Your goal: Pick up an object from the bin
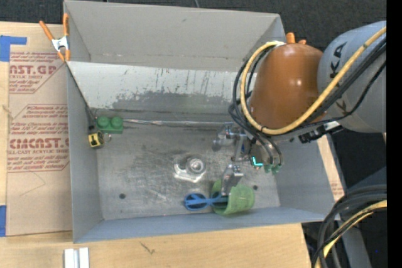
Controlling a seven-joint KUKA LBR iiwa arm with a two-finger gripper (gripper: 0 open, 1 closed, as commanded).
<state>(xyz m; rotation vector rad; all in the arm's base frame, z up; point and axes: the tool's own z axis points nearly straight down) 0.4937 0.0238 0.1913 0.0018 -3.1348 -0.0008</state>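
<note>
My gripper (230,177) reaches down from under the orange wrist cover at the bin's right side. Its fingertips stand close over a soft light-green thing (237,201) lying near the front wall, right of the middle. A blue ring-handled thing (200,201) lies just left of the green one and touches it. Further left, near the floor's middle, sits a clear, silvery round piece (191,168). I cannot make out how the fingers stand.
A green two-knob block (110,124) lies in the far left corner of the floor, with a small yellow and black piece (95,140) beside it. The arm and its cables fill the bin's right side.
</note>
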